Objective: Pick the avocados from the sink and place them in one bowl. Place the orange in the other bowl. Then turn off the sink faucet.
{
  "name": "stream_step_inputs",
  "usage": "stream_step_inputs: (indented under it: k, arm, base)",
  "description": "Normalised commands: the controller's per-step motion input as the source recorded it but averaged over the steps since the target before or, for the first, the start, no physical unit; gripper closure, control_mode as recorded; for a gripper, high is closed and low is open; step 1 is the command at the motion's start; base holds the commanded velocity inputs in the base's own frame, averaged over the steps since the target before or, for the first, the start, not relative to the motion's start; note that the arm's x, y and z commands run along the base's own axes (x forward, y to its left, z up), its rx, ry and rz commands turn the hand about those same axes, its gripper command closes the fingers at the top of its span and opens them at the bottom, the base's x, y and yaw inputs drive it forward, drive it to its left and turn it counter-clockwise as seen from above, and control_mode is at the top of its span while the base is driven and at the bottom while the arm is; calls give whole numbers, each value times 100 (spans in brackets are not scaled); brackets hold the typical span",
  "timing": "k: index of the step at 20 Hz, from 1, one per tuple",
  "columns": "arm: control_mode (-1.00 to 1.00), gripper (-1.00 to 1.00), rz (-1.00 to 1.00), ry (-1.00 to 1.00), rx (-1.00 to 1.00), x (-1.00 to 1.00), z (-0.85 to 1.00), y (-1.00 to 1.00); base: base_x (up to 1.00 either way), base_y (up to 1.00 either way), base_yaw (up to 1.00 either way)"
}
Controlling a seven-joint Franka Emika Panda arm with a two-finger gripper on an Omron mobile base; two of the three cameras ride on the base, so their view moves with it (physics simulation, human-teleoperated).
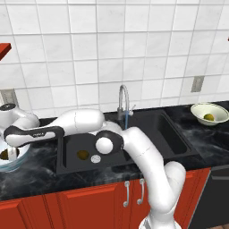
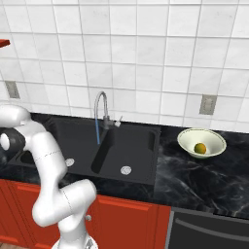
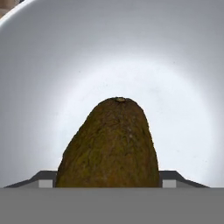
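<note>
Avocado in hand: an avocado [image 3: 109, 144] stands right at the camera in the hand view, stem end pointing up the picture, its broad end between the two dark finger tips.
Fingers: the gripper [image 1: 10, 152] pinches this avocado by its flanks; both tips sit against its sides low in the hand view.
Key relation: the long axis of the avocado lies crosswise to the fingers, over the floor of the pale bowl [image 3: 183, 65], which lies directly beyond it on every side. Letting go should drop it inside, well within the rim.
Bowl position: the pale bowl [image 1: 13, 164] sits on the counter [image 1: 36, 174] left of the sink [image 1: 134, 156], with the hand over it.
Second avocado: a dark oval lump [image 1: 82, 154] lies in the left basin beside the white drain.
Orange: the orange [image 2: 200, 148] rests in the cream bowl [image 2: 214, 138] on the counter to the right.
Faucet: the faucet [image 2: 101, 114] shows a blue stream, so the water looks to be running.
Judged stage: first avocado about to be released; one avocado and the tap remain.
</note>
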Motion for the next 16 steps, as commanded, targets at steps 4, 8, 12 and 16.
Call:
stream_step_inputs:
  k: [4, 8, 12, 16]
  arm:
    - [-100, -100, 8, 0, 0, 12, 1, 5]
    - [-100, -100, 7, 0, 0, 4, 8, 4]
    - [-100, -100, 5, 0, -2, 0, 22, 10]
    - [-100, -100, 1, 0, -7, 0, 39, 15]
  base:
    - [0, 0, 0]
    - [0, 0, 0]
    - [0, 0, 0]
    - [0, 0, 0]
